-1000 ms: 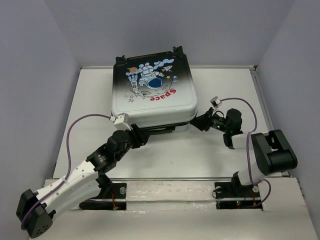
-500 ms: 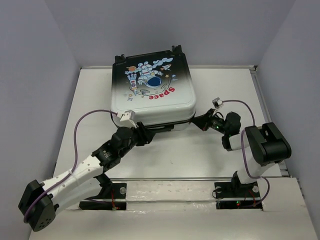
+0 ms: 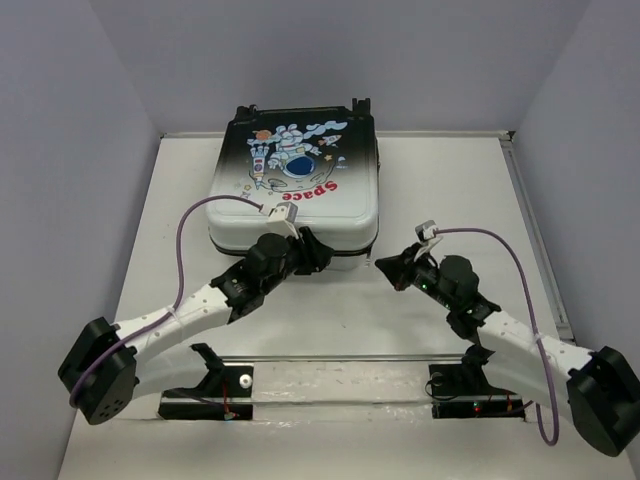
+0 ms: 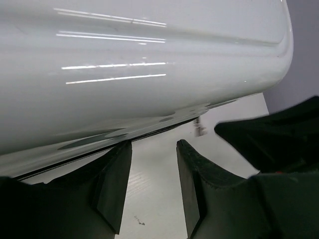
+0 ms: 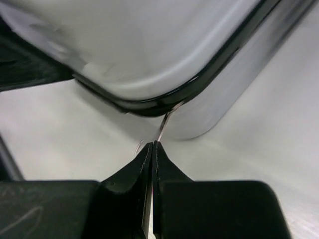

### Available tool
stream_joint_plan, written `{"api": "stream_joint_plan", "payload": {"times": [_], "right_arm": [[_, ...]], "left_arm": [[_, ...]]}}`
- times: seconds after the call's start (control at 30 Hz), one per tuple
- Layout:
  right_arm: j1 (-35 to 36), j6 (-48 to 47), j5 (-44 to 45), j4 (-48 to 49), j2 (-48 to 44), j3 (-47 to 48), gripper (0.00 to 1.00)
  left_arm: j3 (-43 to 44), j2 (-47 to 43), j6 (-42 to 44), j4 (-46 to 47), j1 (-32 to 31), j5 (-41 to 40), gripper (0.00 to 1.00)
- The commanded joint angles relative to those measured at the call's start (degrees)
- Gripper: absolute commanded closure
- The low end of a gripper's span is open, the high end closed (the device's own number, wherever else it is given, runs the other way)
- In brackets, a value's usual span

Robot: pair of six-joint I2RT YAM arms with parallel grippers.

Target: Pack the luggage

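Observation:
The luggage [image 3: 295,190], a white-to-black shell with an astronaut and red "Space" print, lies flat on the table with its lid down. My left gripper [image 3: 318,250] is open at the middle of its front edge; the wrist view shows the white shell [image 4: 149,59] just above the empty gripper [image 4: 152,149]. My right gripper [image 3: 383,268] is off the front right corner. In the right wrist view the gripper [image 5: 151,144] is shut just short of a thin metal zipper pull [image 5: 164,127] that runs from the black seam of the luggage [image 5: 149,45].
The white table [image 3: 450,180] is walled on three sides by grey panels. A rail with both arm bases [image 3: 350,380] runs along the near edge. A purple cable [image 3: 190,240] loops up from the left wrist, another loops from the right.
The lid's front gap has closed and the luggage has shifted left. My left gripper moved right along the front edge. My right arm swung nearer, its gripper still at the corner.

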Motion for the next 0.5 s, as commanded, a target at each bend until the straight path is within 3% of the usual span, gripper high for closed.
{"api": "stream_joint_plan", "payload": {"times": [0.0, 0.13, 0.23, 0.33, 0.43, 0.47], "right_arm": [[9.4, 3.3, 4.3, -12.9, -4.6, 0.9, 0.93], [19.9, 3.9, 12.8, -14.5, 1.1, 5.9, 0.93], [20.8, 5.9, 16.5, -15.1, 6.8, 8.6, 0.93], [20.8, 7.2, 23.8, -15.0, 5.1, 6.6, 0.93], [17.9, 4.3, 25.2, -14.7, 1.1, 5.1, 0.77], [11.8, 1.9, 22.9, -14.4, 0.8, 5.0, 0.70]], "left_arm": [[4.6, 3.3, 1.0, 9.6, 1.5, -2.1, 0.47], [5.7, 6.2, 1.0, 10.1, 1.4, -1.3, 0.47], [5.6, 6.5, 0.4, 10.4, 1.3, -0.1, 0.47], [3.9, 3.8, 0.6, 10.3, 1.2, 0.2, 0.47], [2.2, 0.2, 0.9, 8.1, 1.2, -0.1, 0.47], [1.1, -1.1, 0.8, 7.1, 1.1, 0.1, 0.47]]}}
